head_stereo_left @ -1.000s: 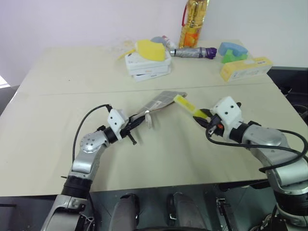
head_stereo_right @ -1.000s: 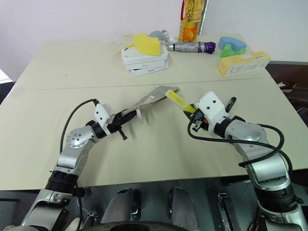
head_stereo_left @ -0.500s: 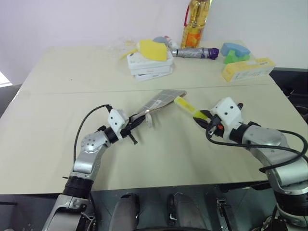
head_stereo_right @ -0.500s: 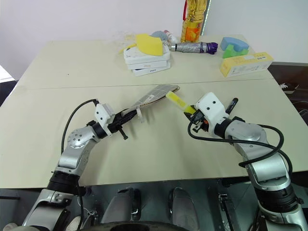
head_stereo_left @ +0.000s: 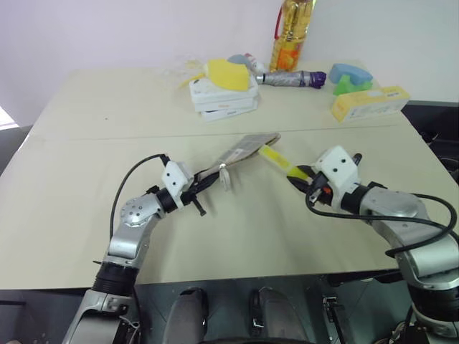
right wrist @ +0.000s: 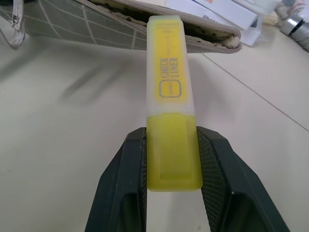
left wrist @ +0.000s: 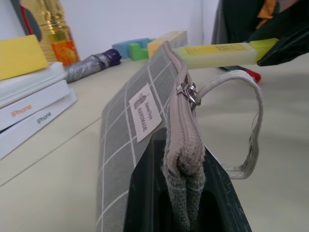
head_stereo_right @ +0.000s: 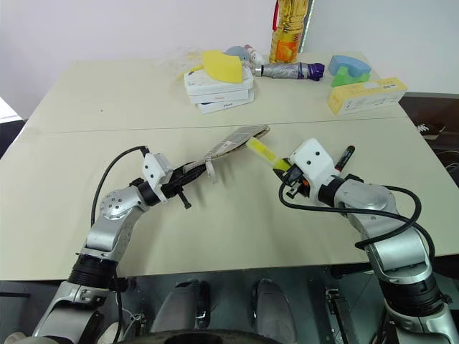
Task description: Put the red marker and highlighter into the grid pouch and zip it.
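My left gripper (head_stereo_left: 198,188) is shut on the near end of the grid pouch (head_stereo_left: 241,149). The pouch is held off the table and slants away toward the right. In the left wrist view the pouch (left wrist: 126,126) stands on edge, zipper side up, with its pull loop (left wrist: 254,121) hanging. My right gripper (head_stereo_left: 300,175) is shut on the highlighter (head_stereo_left: 277,158). The highlighter's (right wrist: 170,77) far tip sits at the pouch's (right wrist: 96,21) open far mouth, where tan dotted lining shows. The red marker (head_stereo_right: 345,157) lies on the table behind my right hand.
At the table's far side are a stack of white boxes (head_stereo_left: 224,100) under a yellow lump (head_stereo_left: 226,74), a folded umbrella (head_stereo_left: 290,77), an oil bottle (head_stereo_left: 289,32), blue and green blocks (head_stereo_left: 349,77) and a long yellow box (head_stereo_left: 369,102).
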